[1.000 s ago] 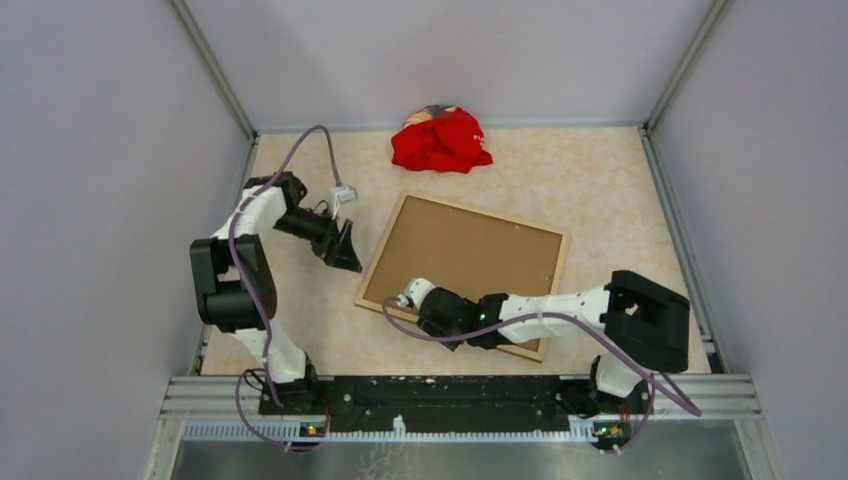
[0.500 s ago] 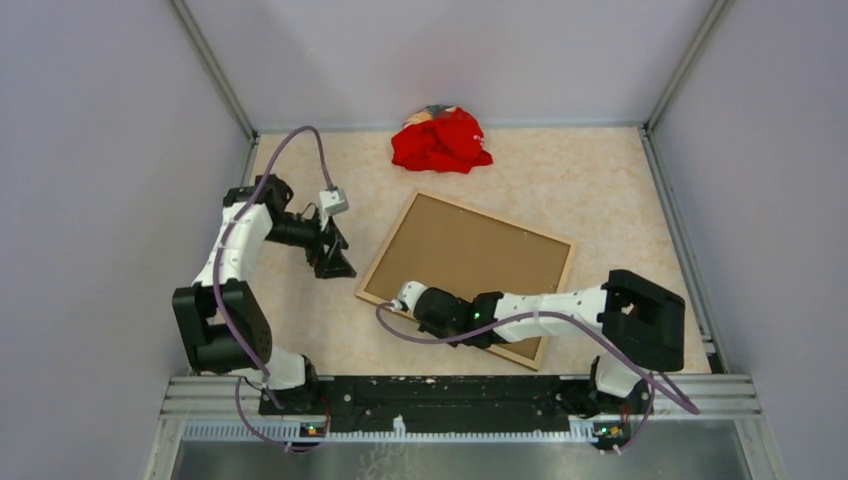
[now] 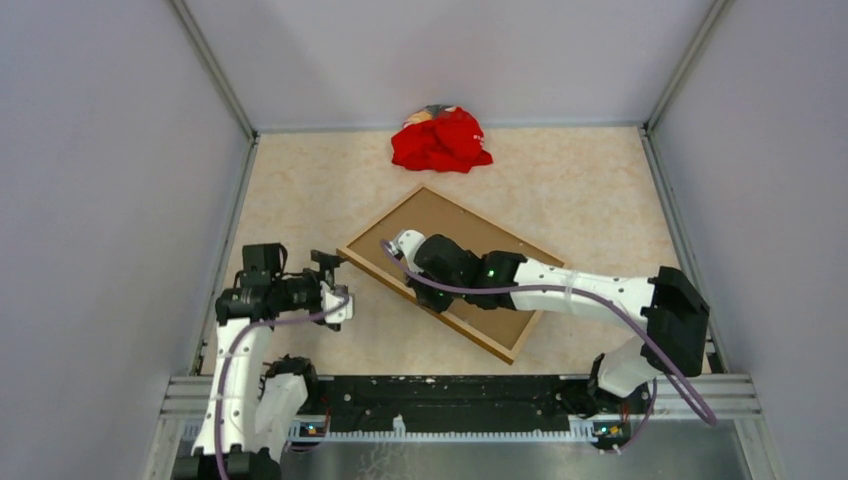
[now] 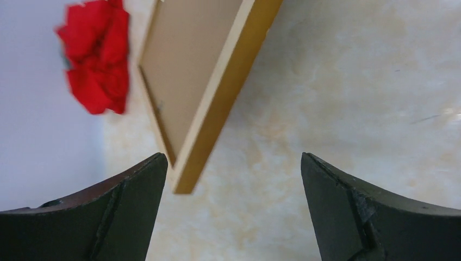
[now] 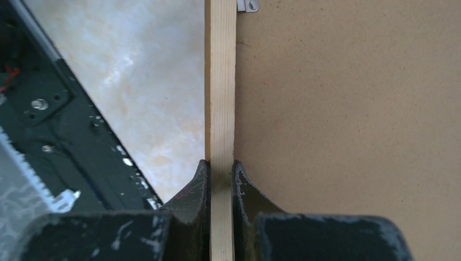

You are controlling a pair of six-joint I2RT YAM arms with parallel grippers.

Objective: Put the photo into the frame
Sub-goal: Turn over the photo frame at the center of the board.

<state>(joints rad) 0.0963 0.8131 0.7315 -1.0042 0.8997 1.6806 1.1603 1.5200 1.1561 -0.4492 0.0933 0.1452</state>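
fixed overhead camera looks down on the whole surface, near edge at bottom. left wrist view looks low across it toward the frame, upper left; right wrist view sits close against that same frame's wooden edge, centre.

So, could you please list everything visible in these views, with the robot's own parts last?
frame: one, light wood, mid-table at an angle, back side up.
backing board: one, plain brown, inside the frame.
metal clip: one, silver, on the board beside the wooden strip.
cloth: one, red, crumpled at the table's far edge.
table: one, beige marbled.
left gripper: one, black, open, facing the frame's left corner.
right gripper: one, black, shut on the frame's strip.
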